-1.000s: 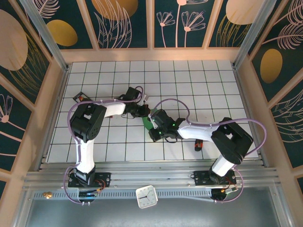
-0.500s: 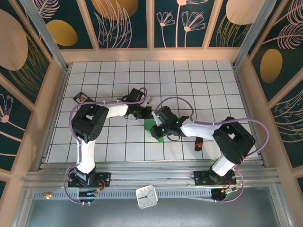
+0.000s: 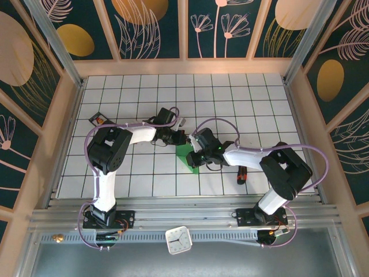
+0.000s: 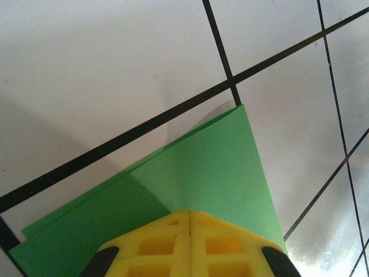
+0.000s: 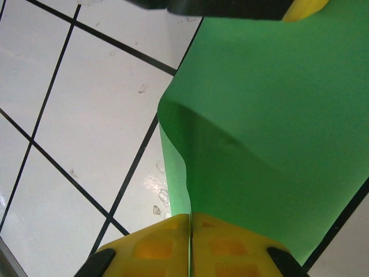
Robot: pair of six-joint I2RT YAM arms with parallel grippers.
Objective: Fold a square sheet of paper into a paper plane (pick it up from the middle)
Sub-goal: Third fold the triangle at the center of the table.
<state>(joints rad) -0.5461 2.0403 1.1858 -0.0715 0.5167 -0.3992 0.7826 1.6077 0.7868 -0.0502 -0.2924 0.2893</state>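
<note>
The square sheet of paper (image 3: 188,158) is bright green and folded into a narrower layered shape on the white grid table (image 3: 132,104). My left gripper (image 3: 183,139) is shut. Its yellow fingertips (image 4: 173,231) rest on the top face of the sheet (image 4: 207,167), near a corner where two layers show. My right gripper (image 3: 195,153) is slightly open over the sheet (image 5: 271,115). A curled folded edge (image 5: 176,167) runs straight into the gap between the right gripper's (image 5: 189,217) yellow fingers. The left gripper's finger (image 5: 305,7) sits at the sheet's far edge.
A small red and black object (image 3: 241,175) lies on the table under the right arm's forearm. Another small dark item (image 3: 96,120) sits near the left wall. A white clock (image 3: 178,240) stands on the front rail. Wooden walls enclose the table.
My right gripper has drawn back to the right, so more green paper shows below it. The left gripper has shifted slightly right and stays on the paper.
</note>
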